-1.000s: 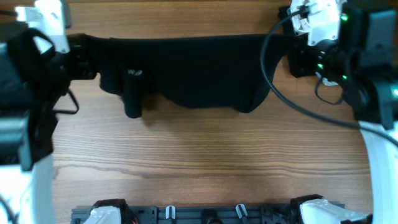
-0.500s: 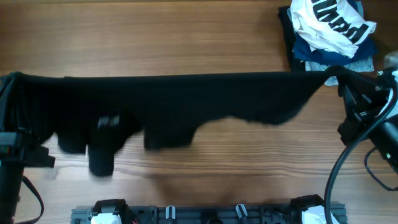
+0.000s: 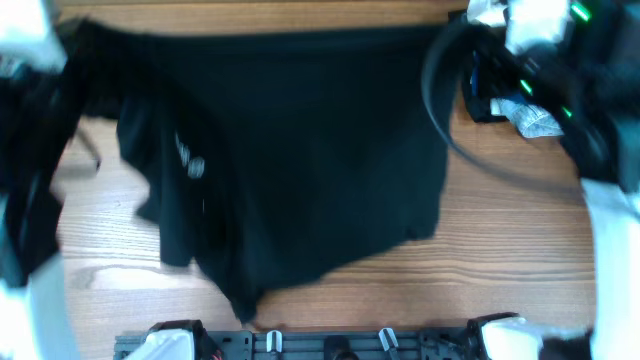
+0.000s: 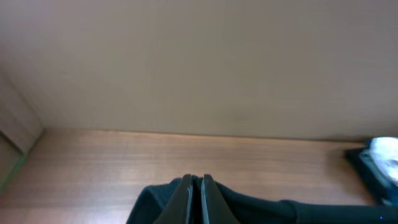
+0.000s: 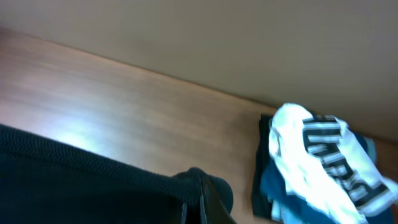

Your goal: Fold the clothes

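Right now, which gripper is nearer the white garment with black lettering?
Right. The right gripper, shut on the black T-shirt, is high above the table on the white garment's side; the left gripper holds the shirt's far end, across the table.

Lab-type robot bench: wood-grain table [image 3: 500, 262], plain beige wall [image 4: 199, 62] behind, arm bases [image 3: 175, 342] at 6 o'clock (garment pile [image 5: 311, 155] at 2 o'clock).
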Robot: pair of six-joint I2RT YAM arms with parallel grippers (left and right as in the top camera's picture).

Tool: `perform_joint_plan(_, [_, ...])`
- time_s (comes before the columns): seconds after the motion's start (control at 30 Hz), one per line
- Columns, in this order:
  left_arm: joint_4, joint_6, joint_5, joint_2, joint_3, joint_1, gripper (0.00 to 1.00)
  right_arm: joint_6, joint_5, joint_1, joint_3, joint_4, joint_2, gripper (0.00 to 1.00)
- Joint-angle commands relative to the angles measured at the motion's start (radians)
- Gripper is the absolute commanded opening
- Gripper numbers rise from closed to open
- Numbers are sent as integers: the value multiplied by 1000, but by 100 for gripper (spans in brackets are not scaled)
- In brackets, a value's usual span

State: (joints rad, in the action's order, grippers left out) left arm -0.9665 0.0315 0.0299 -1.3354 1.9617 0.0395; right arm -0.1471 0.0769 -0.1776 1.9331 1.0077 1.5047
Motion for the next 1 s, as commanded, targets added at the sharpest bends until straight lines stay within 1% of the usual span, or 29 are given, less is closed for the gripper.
perform_joint_plan(0.0, [142,45,-79,-177,-4,3,4,-40,-62,9,0,-139,135,4])
perform_joint_plan(0.1, [302,53,-120,-275,-3,3,4,-51,-104,9,0,-306,200,4])
perform_joint_plan(0.23, [519,89,-126,-343,-3,3,4,-64,-137,9,5,-476,200,4])
perform_joint_plan(0.3, [575,95,-126,-343,-3,3,4,-65,-137,13,26,-509,199,4])
perform_joint_plan(0.43, [596,97,-155,-338,-3,5,4,-63,-124,28,42,-539,199,4])
perform_joint_plan(0.57, [547,96,-170,-339,-3,19,4,-61,-92,56,42,-509,221,4])
perform_joint_plan(0.67, [477,95,-170,-339,-3,28,4,-58,-51,75,42,-440,241,4])
perform_joint_plan(0.77, [327,92,-171,-339,-3,31,4,-51,-34,84,41,-326,264,4])
perform_joint_plan(0.87, [144,91,-171,-339,-3,40,4,-33,-8,84,40,-196,272,4])
perform_joint_plan(0.9, [85,73,-172,-338,-3,45,4,-33,16,84,39,-156,272,4])
perform_joint_plan(0.97, [28,26,-174,-338,-3,54,4,-29,42,84,39,-115,270,4])
